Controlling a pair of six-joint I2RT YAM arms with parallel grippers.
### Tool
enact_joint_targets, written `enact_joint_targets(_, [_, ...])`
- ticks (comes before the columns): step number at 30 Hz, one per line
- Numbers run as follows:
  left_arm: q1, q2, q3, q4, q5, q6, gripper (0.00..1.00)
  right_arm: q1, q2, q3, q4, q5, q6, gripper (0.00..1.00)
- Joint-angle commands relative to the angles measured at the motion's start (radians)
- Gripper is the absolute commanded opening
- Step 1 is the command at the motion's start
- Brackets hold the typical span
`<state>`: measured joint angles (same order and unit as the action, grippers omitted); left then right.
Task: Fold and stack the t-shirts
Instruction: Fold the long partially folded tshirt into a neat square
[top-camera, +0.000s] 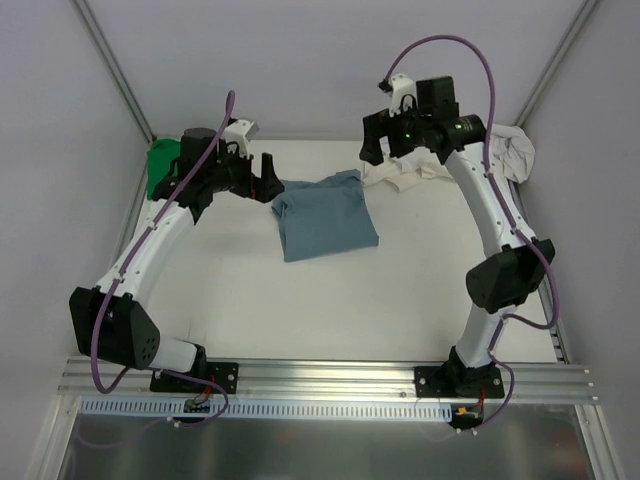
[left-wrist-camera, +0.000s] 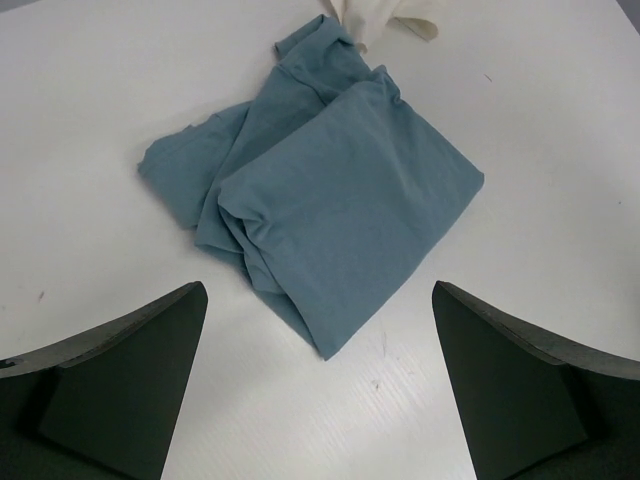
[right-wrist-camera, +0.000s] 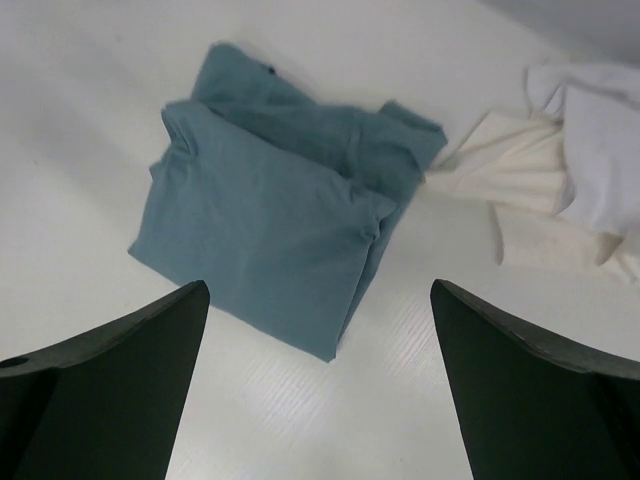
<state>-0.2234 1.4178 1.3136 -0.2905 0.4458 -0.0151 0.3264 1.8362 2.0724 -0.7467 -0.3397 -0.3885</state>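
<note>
The slate-blue t-shirt (top-camera: 326, 216) lies roughly folded, with bunched edges, on the white table's middle back. It fills the upper part of the left wrist view (left-wrist-camera: 330, 195) and the right wrist view (right-wrist-camera: 265, 215). The green t-shirt (top-camera: 159, 166) is bunched at the back left corner, mostly hidden behind the left arm. The cream t-shirt (top-camera: 402, 176) lies crumpled at the back right (right-wrist-camera: 525, 175), its tip just past the blue one (left-wrist-camera: 385, 20). My left gripper (top-camera: 266, 176) hovers open just left of the blue shirt (left-wrist-camera: 320, 385). My right gripper (top-camera: 383, 154) hangs open above the cream shirt (right-wrist-camera: 320, 385). Both hold nothing.
A whiter bunch of cloth (top-camera: 515, 152) lies against the cream shirt at the far right corner (right-wrist-camera: 600, 110). Grey walls with metal posts close in the table on the left, back and right. An aluminium rail (top-camera: 330, 378) carrying the arm bases runs along the near edge.
</note>
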Motion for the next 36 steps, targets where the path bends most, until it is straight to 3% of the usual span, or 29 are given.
enact_joint_targets(1, [-0.013, -0.052, -0.072, 0.042, 0.031, 0.049, 0.99, 0.011, 0.067, -0.058, -0.074, 0.019, -0.073, 0.99])
enact_joint_targets(15, [-0.013, -0.002, -0.096, 0.056, 0.017, 0.02, 0.98, 0.017, 0.369, 0.124, -0.013, -0.12, 0.077, 1.0])
enact_joint_targets(30, [-0.011, 0.105, -0.019, 0.04, -0.01, -0.023, 0.96, -0.052, 0.489, 0.129, 0.089, -0.222, 0.177, 0.99])
enact_joint_targets(36, [0.007, 0.257, 0.009, 0.08, 0.003, -0.08, 0.94, -0.05, 0.5, 0.117, 0.098, -0.232, 0.195, 1.0])
